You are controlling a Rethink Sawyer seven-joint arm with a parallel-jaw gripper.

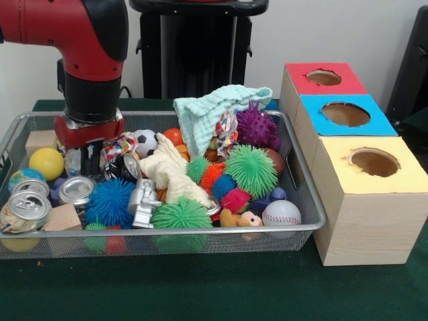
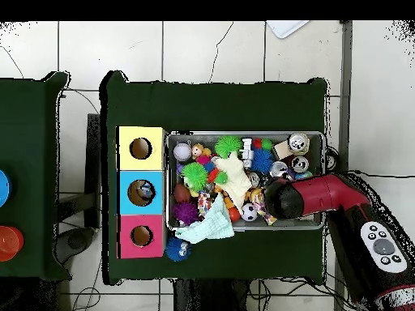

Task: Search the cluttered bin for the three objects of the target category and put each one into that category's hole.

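The silver wire mesh bin (image 1: 200, 231) stands on the green table, full of toys; it also shows in the overhead view (image 2: 243, 135). My gripper (image 1: 90, 160) is down in the bin's left part in the front view, among the clutter. A see-through creased piece (image 1: 72, 161), perhaps a plastic bottle, shows right beside it. No other bottle shows plainly. The red-topped hole (image 1: 324, 77) is the farthest of the three on the wooden box at the right, and it also shows in the overhead view (image 2: 142, 236). In the overhead view the arm's head (image 2: 282, 198) hides the gripper.
Silver cans (image 1: 27, 208) (image 1: 75, 189) lie at the bin's front left. Nearby are a blue spiky ball (image 1: 110, 200), a green one (image 1: 251, 170), a purple one (image 1: 257, 127), a mint cloth (image 1: 214, 107) and a baseball (image 1: 281, 212). The blue-topped (image 1: 345, 114) and yellow-topped (image 1: 374, 162) holes stand nearer.
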